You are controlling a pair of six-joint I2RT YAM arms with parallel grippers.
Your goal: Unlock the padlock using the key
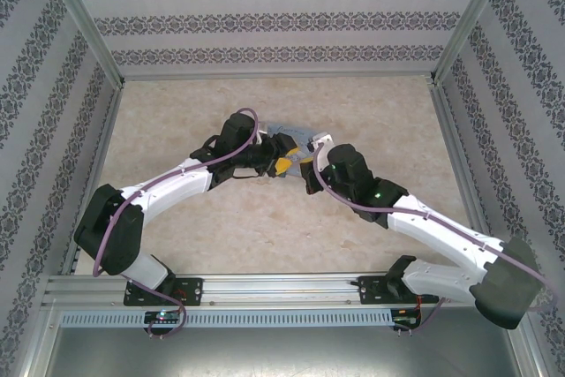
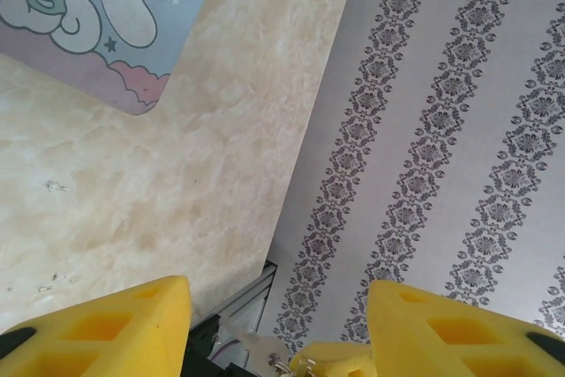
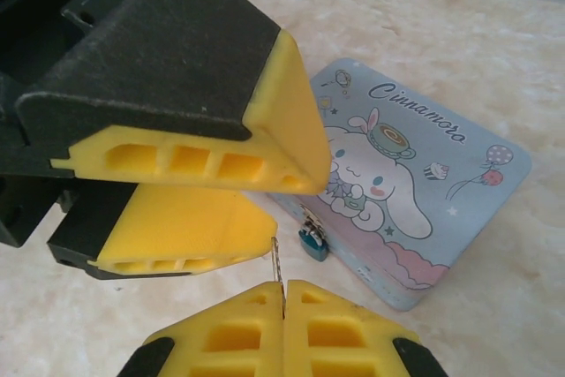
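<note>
While the left gripper (image 1: pixel 281 165) waits at the tin's (image 3: pixel 441 156) near-left side, its fingers (image 2: pixel 97 333) are spread wide and grasp nothing. I judge it is placed there to take the key from the right gripper. The left arm curves from its base toward the tin, with the wrist turned sideways so the fingers lie one above the other in the right wrist view.

The padlock (image 3: pixel 312 243) hangs at the middle of the tin's near edge, with its shackle up against that edge. Probably it closes the tin, but the fastening is too small to see well. The lock is not yet entered.

The key (image 3: pixel 275 264) stands upright just in front of the tin's near edge, a little to the left of the padlock and apart from it. The right gripper (image 3: pixel 282 302) holds it by the lower end with fingers pressed tight together, so the thin blade stays free to be taken. The right arm reaches toward the tin from the other side, its elbow bent.
</note>
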